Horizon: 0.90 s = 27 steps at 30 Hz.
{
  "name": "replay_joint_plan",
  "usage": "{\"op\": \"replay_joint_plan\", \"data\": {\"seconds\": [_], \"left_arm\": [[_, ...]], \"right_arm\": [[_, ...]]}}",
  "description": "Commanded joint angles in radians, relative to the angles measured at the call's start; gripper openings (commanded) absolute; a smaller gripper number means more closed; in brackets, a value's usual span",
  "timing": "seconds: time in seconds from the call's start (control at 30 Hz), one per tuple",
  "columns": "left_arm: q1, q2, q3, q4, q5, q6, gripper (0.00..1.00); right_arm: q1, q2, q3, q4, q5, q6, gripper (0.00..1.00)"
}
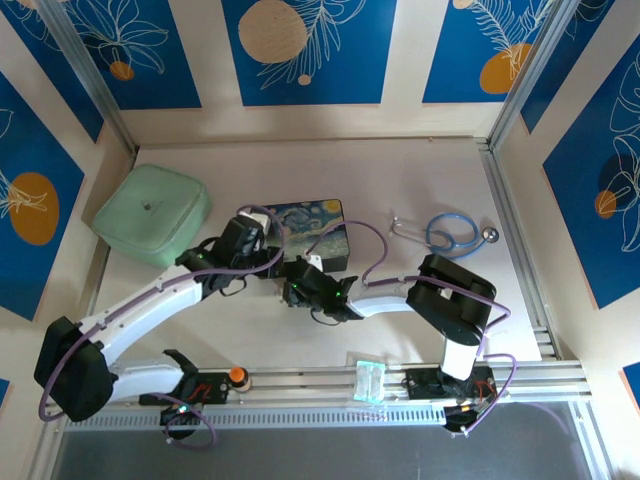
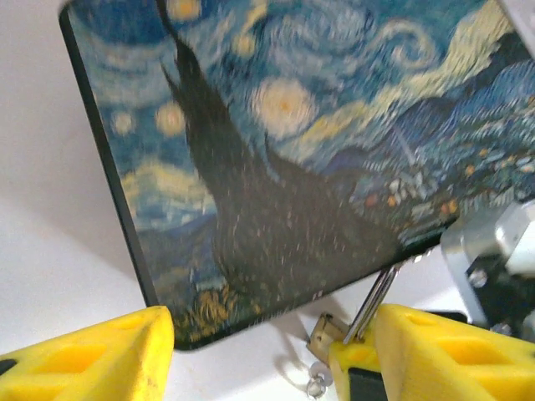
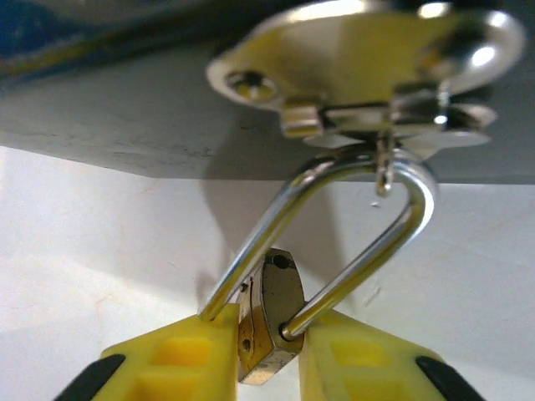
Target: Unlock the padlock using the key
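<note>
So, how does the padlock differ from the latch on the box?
The padlock has a brass body; the latch is silvery. The padlock hangs from the latch and is gripped by the right gripper; the latch is screwed to the box. Both are shiny metal.

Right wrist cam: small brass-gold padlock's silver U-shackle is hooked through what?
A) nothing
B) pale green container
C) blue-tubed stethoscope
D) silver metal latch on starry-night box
D: the shackle of the small brass-gold padlock loops through the silver metal latch on the starry-night box.
</note>
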Motion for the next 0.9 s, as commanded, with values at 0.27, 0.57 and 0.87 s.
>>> {"op": "replay_joint_plan", "data": {"seconds": [0.27,0.57,0.87], "left_arm": [[-0.012,0.192,0.225,-0.015,0.005,0.437,0.67],[-0.176,0.414,0.245,-0.091,-0.119,0.694,0.75],[-0.281,0.492,0.251,-0.139,-0.228,0.712,0.69]], "right_arm": [[-0.069,-0.100,-0.182,0.013,-0.100,0.047,0.06],[-0.206,-0.180,-0.416,0.248,-0.341,0.045,0.06],[-0.326,-0.115,-0.541,0.538,-0.512,0.065,0.05]]}}
